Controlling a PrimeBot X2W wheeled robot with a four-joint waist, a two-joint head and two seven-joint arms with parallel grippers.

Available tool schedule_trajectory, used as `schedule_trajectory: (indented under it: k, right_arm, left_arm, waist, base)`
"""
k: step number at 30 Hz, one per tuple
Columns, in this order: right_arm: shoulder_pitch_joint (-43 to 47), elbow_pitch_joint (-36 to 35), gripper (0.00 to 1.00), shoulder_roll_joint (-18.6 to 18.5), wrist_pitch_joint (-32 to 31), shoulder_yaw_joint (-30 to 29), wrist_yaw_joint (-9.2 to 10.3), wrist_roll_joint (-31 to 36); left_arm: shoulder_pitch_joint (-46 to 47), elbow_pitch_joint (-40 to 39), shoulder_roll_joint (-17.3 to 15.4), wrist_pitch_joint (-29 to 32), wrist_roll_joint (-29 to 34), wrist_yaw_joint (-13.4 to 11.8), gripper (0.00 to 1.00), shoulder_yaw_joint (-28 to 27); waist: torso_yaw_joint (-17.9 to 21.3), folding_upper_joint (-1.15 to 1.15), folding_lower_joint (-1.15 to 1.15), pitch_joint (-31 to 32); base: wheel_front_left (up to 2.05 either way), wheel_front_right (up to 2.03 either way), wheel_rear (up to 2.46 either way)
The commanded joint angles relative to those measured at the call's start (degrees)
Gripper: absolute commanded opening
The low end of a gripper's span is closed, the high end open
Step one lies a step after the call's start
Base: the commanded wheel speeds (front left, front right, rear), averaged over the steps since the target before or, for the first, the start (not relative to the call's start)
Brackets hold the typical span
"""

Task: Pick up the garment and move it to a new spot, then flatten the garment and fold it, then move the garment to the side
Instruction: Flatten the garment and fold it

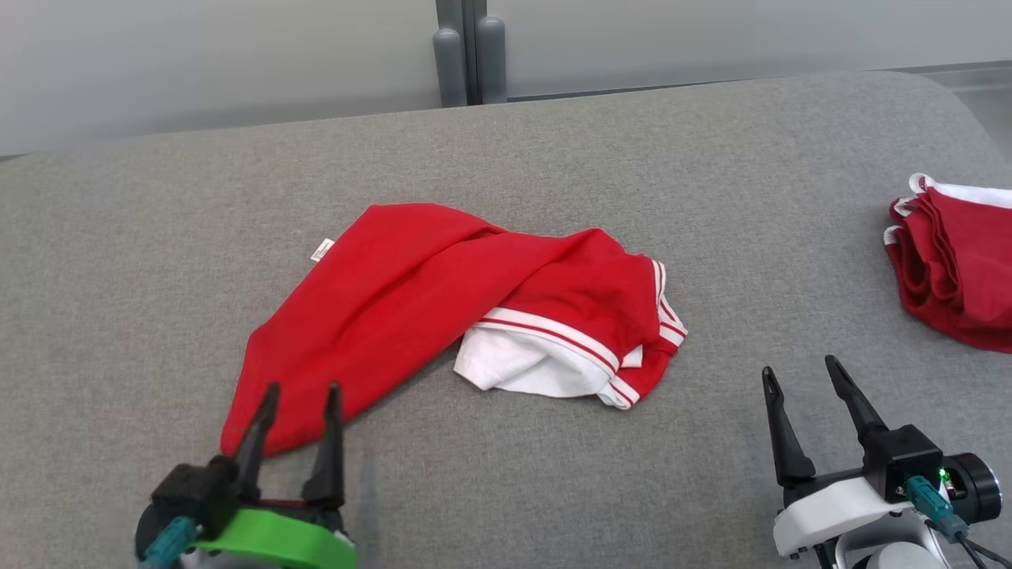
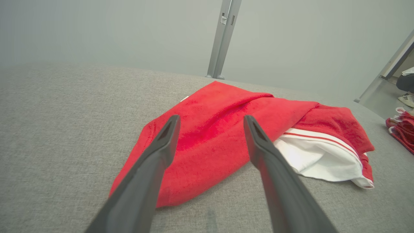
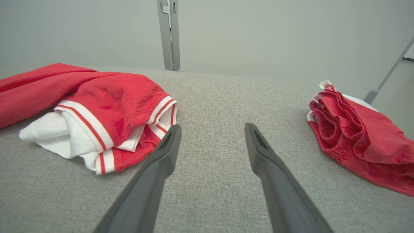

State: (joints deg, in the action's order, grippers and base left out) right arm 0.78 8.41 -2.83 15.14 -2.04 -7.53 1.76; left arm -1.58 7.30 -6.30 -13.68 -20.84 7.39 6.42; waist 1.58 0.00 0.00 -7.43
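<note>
A red garment (image 1: pixel 411 308) with white trim and a white lining lies crumpled in the middle of the grey table (image 1: pixel 553 142); the left wrist view shows it as well (image 2: pixel 220 139), and so does the right wrist view (image 3: pixel 106 97). My left gripper (image 1: pixel 303 393) is open over the garment's near left corner, with nothing between its fingers (image 2: pixel 166 136). My right gripper (image 1: pixel 800 370) stands open above bare table, to the right of the garment and apart from it. Its fingers (image 3: pixel 168 145) point at grey cloth.
A second pile of red cloth (image 1: pixel 953 265) with white edges lies at the table's right edge, also seen on the right of the right wrist view (image 3: pixel 359 136). A grey post (image 1: pixel 468 55) stands behind the table's far edge. A person's shoe (image 2: pixel 408 98) shows beyond the table.
</note>
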Motion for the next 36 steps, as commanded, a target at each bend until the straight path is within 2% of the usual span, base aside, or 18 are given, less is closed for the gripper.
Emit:
schedule_trajectory:
  k: [1,7,11,17,26,27,28,29,32,36]
  right_arm:
    - [-0.3,-0.2,1.00,-0.1,0.0,0.1,0.09,0.4]
    - [-0.8,-0.6,1.00,-0.1,0.0,0.0,0.09,0.1]
    - [-1.5,-0.8,1.00,-0.1,0.0,0.3,0.09,-0.4]
    - [-2.5,-0.9,1.00,-0.1,0.0,0.6,0.09,-1.1]
    - [-3.0,-1.0,1.00,-0.1,0.0,0.1,0.09,-2.0]
    - [-3.0,-1.0,1.00,-0.1,0.0,0.2,0.09,-2.1]
    - [-3.0,-1.0,1.00,-0.1,0.0,0.2,0.09,-2.3]
    - [-3.0,-0.9,1.00,-0.1,0.0,0.3,0.09,-2.4]
    - [-3.0,-0.8,1.00,-0.1,0.0,0.5,0.09,-2.8]
    - [-2.7,-0.8,1.00,-0.1,0.0,0.4,0.09,-3.3]
  left_arm:
    - [1.9,-0.5,-0.7,1.2,-0.3,0.2,1.00,2.9]
    - [7.0,1.6,-0.9,8.8,-1.7,0.2,1.00,12.8]
    - [11.3,6.3,0.0,13.3,-1.7,0.2,1.00,16.5]
    - [16.5,15.9,0.8,16.0,-2.1,0.1,1.00,18.8]
    - [21.4,25.9,0.2,13.9,-0.6,-1.2,1.00,18.5]
    - [21.7,26.9,0.2,14.3,-0.8,-1.2,0.82,18.5]
    - [22.0,27.8,0.2,14.8,-0.9,-1.1,0.32,18.8]
    - [22.2,28.4,0.2,15.4,-1.0,-0.9,0.00,19.3]
    - [22.4,27.7,1.4,17.7,-3.5,-0.2,0.00,20.9]
    - [22.9,20.3,2.3,22.6,-9.0,0.1,0.00,23.5]
  waist:
    - [0.7,0.00,0.00,-0.1]
    - [2.4,0.00,0.00,-1.3]
    - [4.0,0.00,0.00,-2.4]
    - [7.1,0.00,0.00,-4.0]
    - [10.0,0.00,0.00,-5.0]
    - [10.2,0.00,0.00,-5.1]
    - [10.4,0.00,0.00,-5.1]
    - [10.6,0.00,0.00,-5.1]
    - [11.1,0.00,0.00,-5.2]
    - [11.1,0.00,0.00,-5.2]
  base:
    - [0.00,0.00,0.00]
    - [0.00,0.00,0.00]
    - [0.00,0.00,0.00]
    - [0.00,0.00,0.00]
    - [0.00,0.00,0.00]
    - [0.00,0.00,0.00]
    - [0.00,0.00,0.00]
    - [0.00,0.00,0.00]
    - [0.00,0.00,0.00]
    - [0.00,0.00,0.00]
